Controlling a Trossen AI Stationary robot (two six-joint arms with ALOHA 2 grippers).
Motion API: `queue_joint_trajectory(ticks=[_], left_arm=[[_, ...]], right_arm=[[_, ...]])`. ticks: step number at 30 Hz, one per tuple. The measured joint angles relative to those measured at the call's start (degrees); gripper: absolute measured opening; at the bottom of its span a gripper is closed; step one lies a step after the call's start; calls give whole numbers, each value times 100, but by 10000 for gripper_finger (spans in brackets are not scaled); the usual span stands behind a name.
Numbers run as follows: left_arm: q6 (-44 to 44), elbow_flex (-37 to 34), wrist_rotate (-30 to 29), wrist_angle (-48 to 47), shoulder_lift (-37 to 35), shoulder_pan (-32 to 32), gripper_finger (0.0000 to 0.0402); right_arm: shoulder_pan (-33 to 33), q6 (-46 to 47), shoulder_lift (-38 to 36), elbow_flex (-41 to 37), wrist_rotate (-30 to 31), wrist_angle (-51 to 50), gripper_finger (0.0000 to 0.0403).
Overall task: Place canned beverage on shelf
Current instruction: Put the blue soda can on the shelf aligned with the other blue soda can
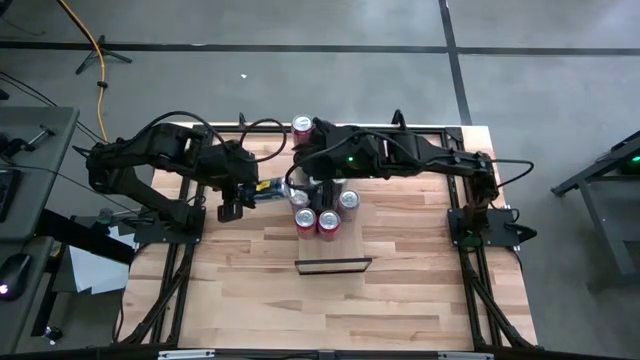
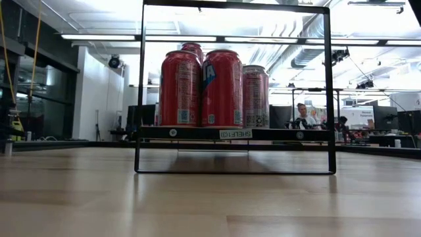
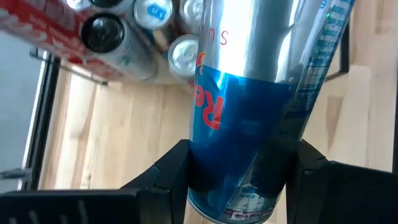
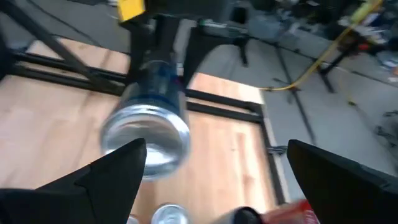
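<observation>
Blue-silver can (image 3: pixel 249 118) reading "Re" in left claw (image 3: pixel 242 168); shelf (image 2: pixel 233 133) tag "SHELF".

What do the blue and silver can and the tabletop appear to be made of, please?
Blue and silver can: probably thin aluminium with a glossy printed coat, judging by its bright metallic sheen. Tabletop: wood, seemingly butcher-block with a smooth satin finish, shown by the glued strips of differing tone.
</observation>
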Motion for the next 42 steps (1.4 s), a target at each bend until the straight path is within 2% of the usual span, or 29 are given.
queue_joint_trajectory(ticks=[5,8,10,12,15,22,31,37,42], left_arm=[[-5,0,-1,-31,-49,-5,120],[1,4,-271,-50,-106,-7,120],[92,4,-498,-49,-112,-5,120],[210,4,-679,-53,-116,0,120],[258,4,-764,-45,-109,88,120],[507,2,-725,447,-62,197,120],[721,0,-676,885,-57,195,120],[813,-2,-679,867,-2,195,120],[769,-2,-692,871,13,195,120]], right_arm=[[-2,-65,-102,0,392,-61,376],[-7,-52,-135,0,419,-133,376],[-7,76,-142,0,184,-205,376],[-11,211,-142,0,-322,-291,376],[-19,273,-142,0,-846,-329,376],[-25,126,-123,1,-431,-90,376],[-22,71,46,2,-436,-44,376],[-24,64,53,2,-433,420,376],[-22,-35,54,2,-434,301,374]])
